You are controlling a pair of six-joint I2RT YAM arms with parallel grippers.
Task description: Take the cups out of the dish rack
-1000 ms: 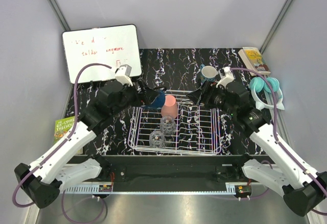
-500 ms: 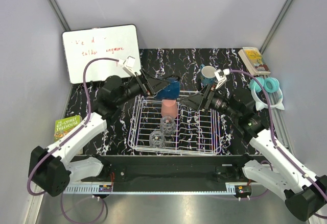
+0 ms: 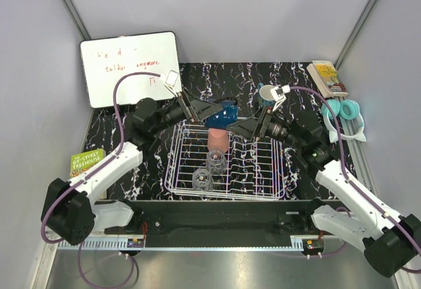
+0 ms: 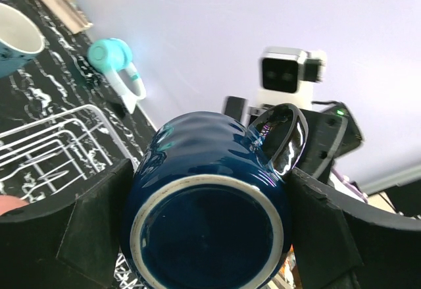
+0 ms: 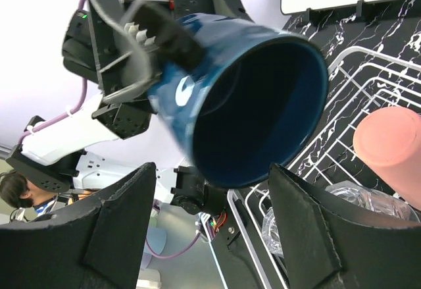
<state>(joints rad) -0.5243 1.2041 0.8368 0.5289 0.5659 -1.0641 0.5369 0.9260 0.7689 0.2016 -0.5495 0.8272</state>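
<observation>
— What's nearest the arms?
— I see two clear glass cups in the dish rack, with the pink tumbler just behind them.
— And the grippers?
— My left gripper clamps the dark blue cup on its side above the rack's far edge. My right gripper stands wide, flanking the cup's mouth. Beyond, the teal mug sits on the bench

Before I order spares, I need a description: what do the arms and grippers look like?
The left arm and right arm match: white lower links, black joints and wrists. The left gripper and right gripper each have two broad matte-black fingers, with a white camera block and a looping purple cable behind.
</observation>
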